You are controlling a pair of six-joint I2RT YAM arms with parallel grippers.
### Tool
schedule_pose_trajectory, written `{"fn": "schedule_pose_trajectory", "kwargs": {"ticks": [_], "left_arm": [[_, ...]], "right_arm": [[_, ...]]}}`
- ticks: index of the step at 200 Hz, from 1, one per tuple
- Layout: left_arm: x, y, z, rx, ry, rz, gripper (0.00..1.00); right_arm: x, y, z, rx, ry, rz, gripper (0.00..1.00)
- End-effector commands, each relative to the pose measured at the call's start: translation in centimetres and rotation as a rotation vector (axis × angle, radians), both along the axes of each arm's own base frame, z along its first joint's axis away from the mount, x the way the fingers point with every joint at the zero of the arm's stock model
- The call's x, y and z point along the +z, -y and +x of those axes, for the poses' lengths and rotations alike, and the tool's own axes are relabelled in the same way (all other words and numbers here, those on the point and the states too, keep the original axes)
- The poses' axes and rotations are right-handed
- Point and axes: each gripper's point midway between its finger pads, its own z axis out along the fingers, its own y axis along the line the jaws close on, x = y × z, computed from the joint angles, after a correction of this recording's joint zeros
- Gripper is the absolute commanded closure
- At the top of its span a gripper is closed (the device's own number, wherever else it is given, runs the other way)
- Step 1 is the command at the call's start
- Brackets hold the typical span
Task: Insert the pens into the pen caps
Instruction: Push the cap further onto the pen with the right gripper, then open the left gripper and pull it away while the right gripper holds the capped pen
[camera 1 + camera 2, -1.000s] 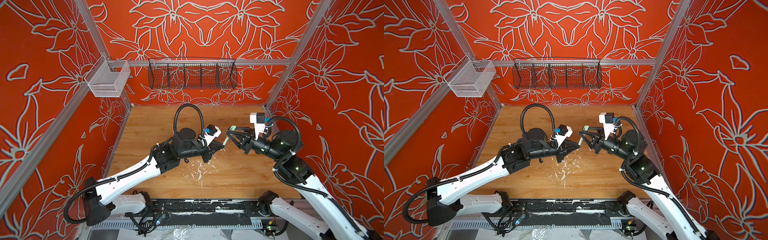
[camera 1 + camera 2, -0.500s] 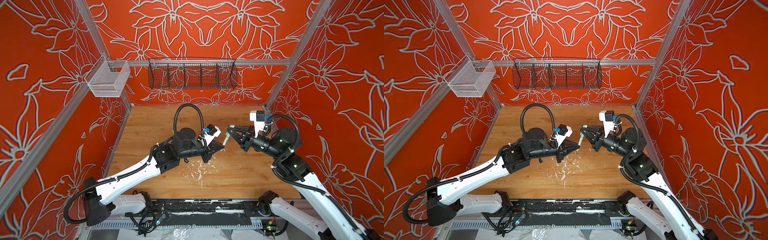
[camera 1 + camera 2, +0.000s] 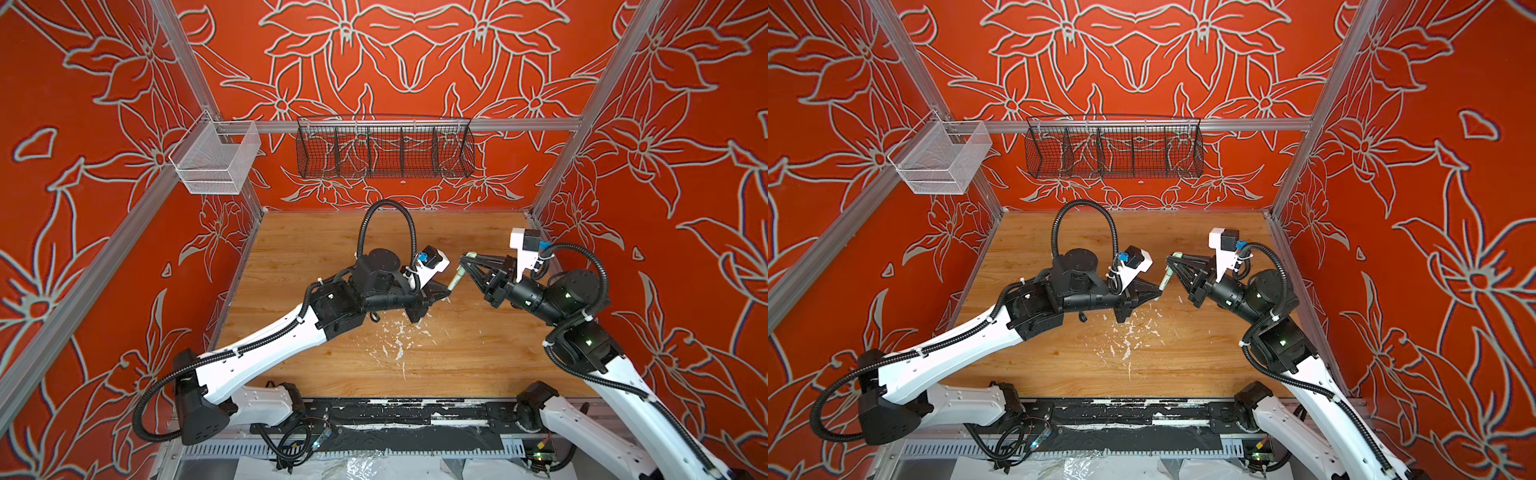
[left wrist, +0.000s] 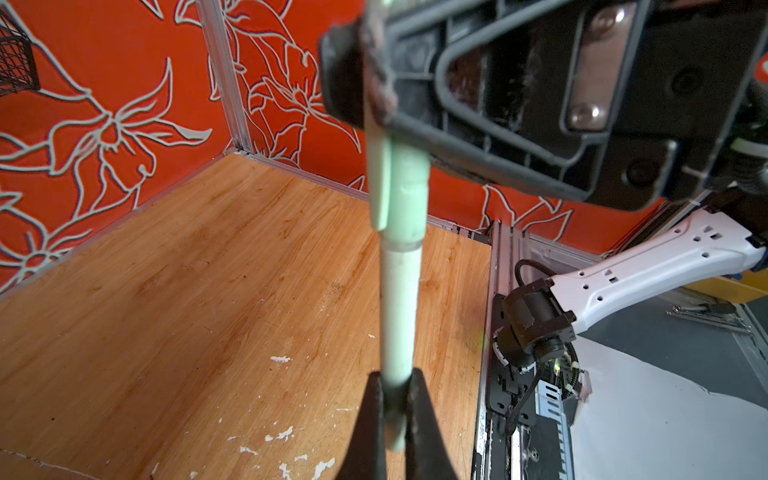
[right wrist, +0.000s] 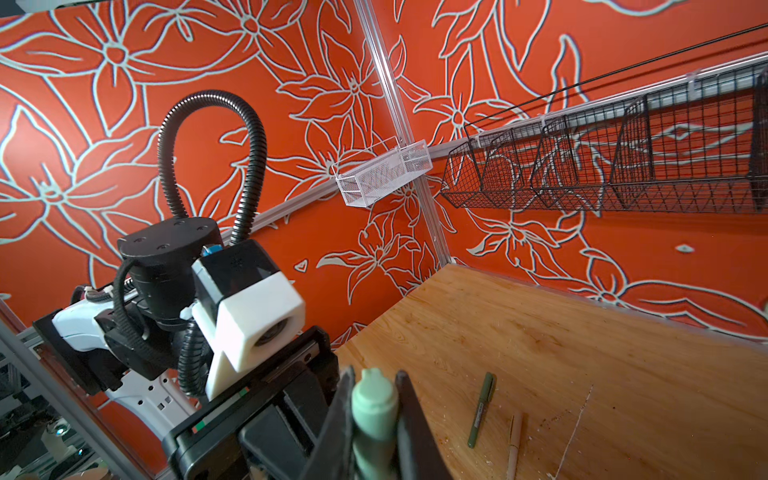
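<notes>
The left hand (image 3: pixel 441 293) is clenched on the lower end of the pale green pen (image 3: pixel 453 281), holding it above the middle of the wooden table (image 3: pixel 291 257) and slanting toward the right arm. In the left wrist view the pen's shaft runs from that grip straight into the mouth of the pale green cap (image 4: pixel 406 195). The right hand (image 3: pixel 464 261) is clamped on that cap, its fingers (image 5: pixel 409 415) pressed against both flanks. In the right wrist view a dark green pen (image 5: pixel 482 409) and a tan pen (image 5: pixel 514 444) lie on the table, just beside each other, clear of both hands.
</notes>
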Motion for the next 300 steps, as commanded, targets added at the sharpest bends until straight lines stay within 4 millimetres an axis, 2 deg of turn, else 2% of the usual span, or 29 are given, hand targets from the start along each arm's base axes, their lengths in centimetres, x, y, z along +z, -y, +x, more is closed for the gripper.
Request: {"fn": "schedule_pose_trajectory", "kwargs": {"ticks": [1,21,54,91,114,139,157,175,190,206,229,250,254,266,286,292,300], "left_arm": [[8.7,-1.1,2.5,0.096,0.185,-0.210,1.00],[9.8,-1.4,2.9,0.105,0.188,-0.241,1.00],[10.6,-1.3,3.3,0.108,0.192,-0.272,1.00],[10.7,-1.0,4.0,0.116,0.183,-0.290,1.00],[11.0,-1.0,4.3,0.125,0.188,-0.294,1.00],[11.4,-1.3,4.4,0.127,0.198,-0.302,1.00],[10.9,-1.3,4.8,0.142,0.186,-0.279,1.00],[9.9,-1.0,4.6,0.123,0.165,-0.266,1.00],[8.4,-0.8,4.4,0.112,0.131,-0.240,1.00],[6.2,-1.2,4.6,0.143,0.086,-0.197,1.00],[4.2,-3.5,5.1,0.256,0.053,-0.144,1.00],[2.2,-6.1,5.2,0.353,0.033,-0.050,1.00],[1.8,-6.7,5.2,0.377,0.025,-0.033,0.97],[0.5,-8.5,5.4,0.454,-0.009,0.006,0.77],[-2.4,-11.6,5.4,0.572,-0.082,0.051,0.71],[-3.3,-12.6,5.5,0.614,-0.109,0.058,0.64],[-4.7,-13.9,5.6,0.656,-0.146,0.065,0.47]], "right_arm": [[-5.7,-1.4,-1.2,0.110,-0.191,-0.064,1.00],[-7.5,-1.5,-1.3,0.118,-0.235,-0.057,1.00],[-10.2,-1.6,-1.5,0.131,-0.290,-0.064,1.00],[-10.7,-1.6,-2.6,0.168,-0.271,-0.040,1.00],[-11.8,-1.6,-3.0,0.179,-0.294,-0.052,1.00],[-13.0,-1.5,-3.0,0.170,-0.308,-0.045,1.00],[-12.9,-1.5,-2.8,0.164,-0.305,-0.023,1.00],[-12.5,-1.3,-2.4,0.134,-0.298,-0.038,1.00],[-10.6,-0.9,-1.9,0.092,-0.247,-0.029,1.00],[-8.9,0.5,-0.5,-0.036,-0.211,-0.057,1.00],[-8.2,1.9,1.6,-0.177,-0.190,-0.138,1.00],[-8.1,1.0,2.6,-0.160,-0.206,-0.185,1.00],[-8.0,0.9,2.9,-0.162,-0.214,-0.191,1.00],[-8.7,0.4,4.0,-0.169,-0.264,-0.239,1.00],[-11.4,0.8,6.5,-0.250,-0.411,-0.386,1.00],[-12.2,0.8,7.1,-0.267,-0.447,-0.425,1.00],[-13.5,0.8,7.9,-0.280,-0.501,-0.475,1.00]]}}
